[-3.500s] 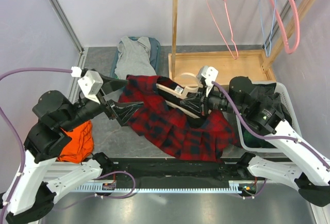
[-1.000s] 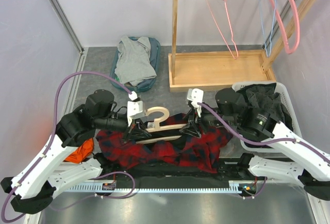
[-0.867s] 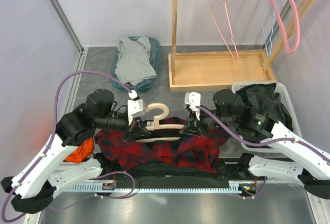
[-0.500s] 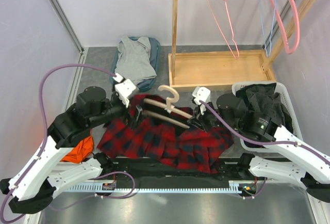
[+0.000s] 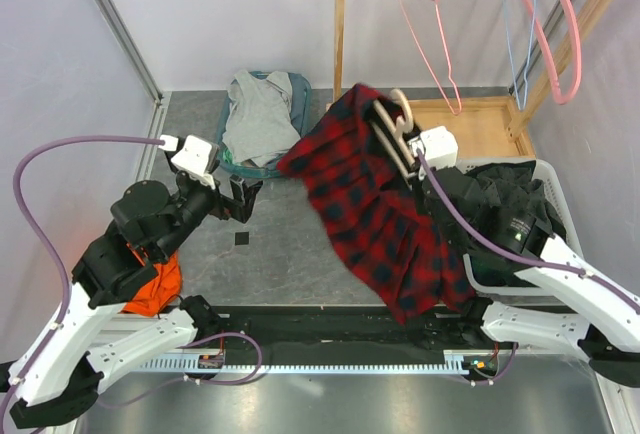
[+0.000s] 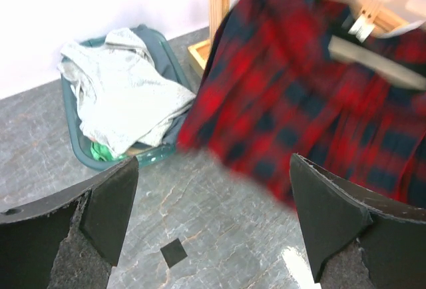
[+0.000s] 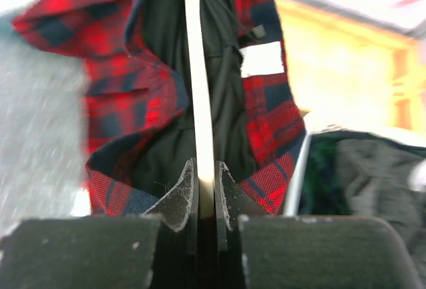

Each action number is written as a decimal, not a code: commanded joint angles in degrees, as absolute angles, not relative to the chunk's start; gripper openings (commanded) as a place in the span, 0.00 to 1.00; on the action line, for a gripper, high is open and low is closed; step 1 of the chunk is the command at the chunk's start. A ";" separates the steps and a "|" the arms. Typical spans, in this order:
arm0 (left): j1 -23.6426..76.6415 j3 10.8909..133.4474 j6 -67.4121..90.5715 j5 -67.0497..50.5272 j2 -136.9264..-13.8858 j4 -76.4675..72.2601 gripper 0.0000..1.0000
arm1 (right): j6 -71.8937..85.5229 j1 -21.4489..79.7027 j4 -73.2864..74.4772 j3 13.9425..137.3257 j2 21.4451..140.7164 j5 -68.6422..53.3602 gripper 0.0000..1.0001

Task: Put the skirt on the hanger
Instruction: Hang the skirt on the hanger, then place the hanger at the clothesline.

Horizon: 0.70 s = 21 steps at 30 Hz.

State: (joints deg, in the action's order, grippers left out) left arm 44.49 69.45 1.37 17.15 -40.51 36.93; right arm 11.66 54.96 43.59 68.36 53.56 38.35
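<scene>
Grey counter (image 5: 270, 264) seen from above, read left to right. An orange cloth (image 5: 150, 284) lies at the left edge. Left tool (image 6: 213, 216): fingers wide apart, holding nothing, over bare counter and well apart from the skirt. Behind it, a teal bin (image 5: 299, 94) holds a grey garment (image 5: 258, 114). Centre-right, the red plaid skirt (image 5: 370, 204) hangs clear of the counter from the cream hanger (image 5: 390, 134), waistband wrapped around the bar. Right tool (image 7: 205, 189): fingers clamped on the hanger's bar, carrying both before the wooden rack (image 5: 430, 134). A basket (image 5: 562, 209) of dark clothes stands far right. Judged progress: mounting looks essentially complete. One side droops lower, so evening the skirt and parking the hanger appear to remain.
</scene>
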 commanded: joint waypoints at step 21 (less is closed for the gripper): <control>44.65 64.51 6.50 15.38 -37.18 34.72 0.99 | 3.35 38.50 29.53 118.71 87.79 32.53 0.00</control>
State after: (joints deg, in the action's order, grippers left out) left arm 44.49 64.95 4.19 16.16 -37.50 36.64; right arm 6.09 39.64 39.90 107.81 85.45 37.93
